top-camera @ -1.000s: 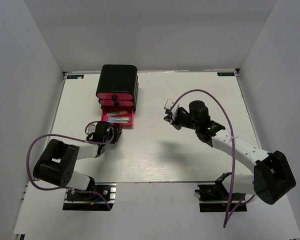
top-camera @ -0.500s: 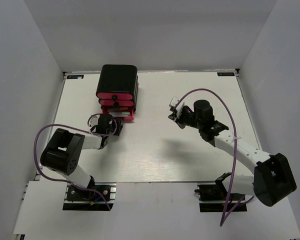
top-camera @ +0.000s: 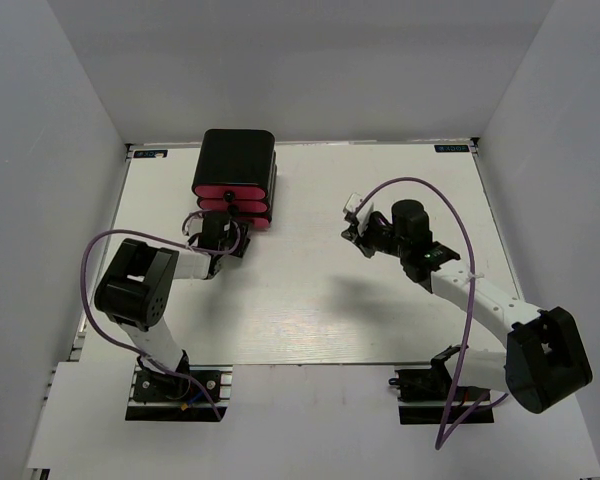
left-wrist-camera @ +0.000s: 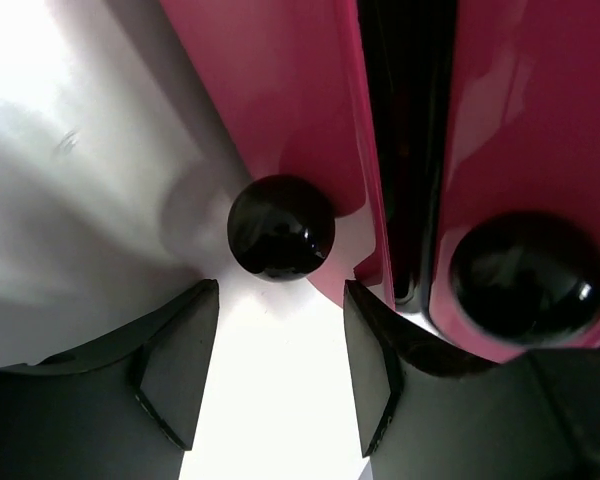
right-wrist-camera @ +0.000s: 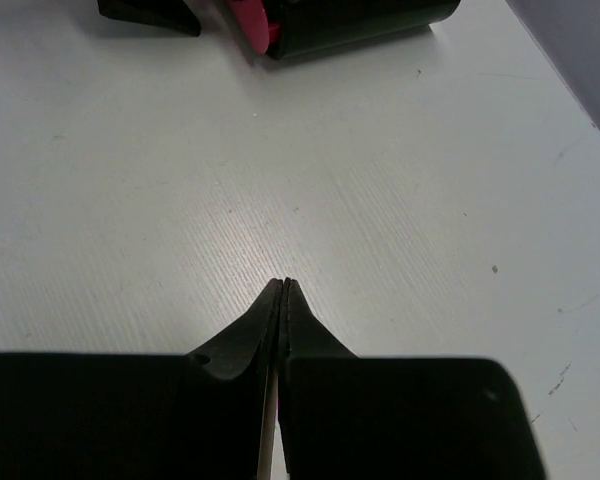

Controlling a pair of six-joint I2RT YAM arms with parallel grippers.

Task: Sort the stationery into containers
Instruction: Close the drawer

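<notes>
The container is a black rounded box [top-camera: 237, 160] with three stacked pink drawers [top-camera: 232, 206], all pushed in. My left gripper [top-camera: 220, 230] is right at the drawer fronts. In the left wrist view its fingers [left-wrist-camera: 185, 360] are open and empty, and the black round knob [left-wrist-camera: 280, 226] of one pink drawer [left-wrist-camera: 280, 90] sits just beyond the tips. A second knob [left-wrist-camera: 523, 275] shows to the right. My right gripper [top-camera: 358, 226] hovers over the table's middle right, and it is shut and empty in the right wrist view [right-wrist-camera: 284, 288]. No stationery is in view.
The white table [top-camera: 310, 290] is bounded by grey walls at the back and both sides. In the right wrist view the box [right-wrist-camera: 350, 20] lies at the far top edge. A purple cable [top-camera: 450, 215] loops above the right arm.
The bottom drawer, open a second ago with sticks showing inside, is now shut. My left gripper moved toward the box with it. My right gripper drifted slightly right and back.
</notes>
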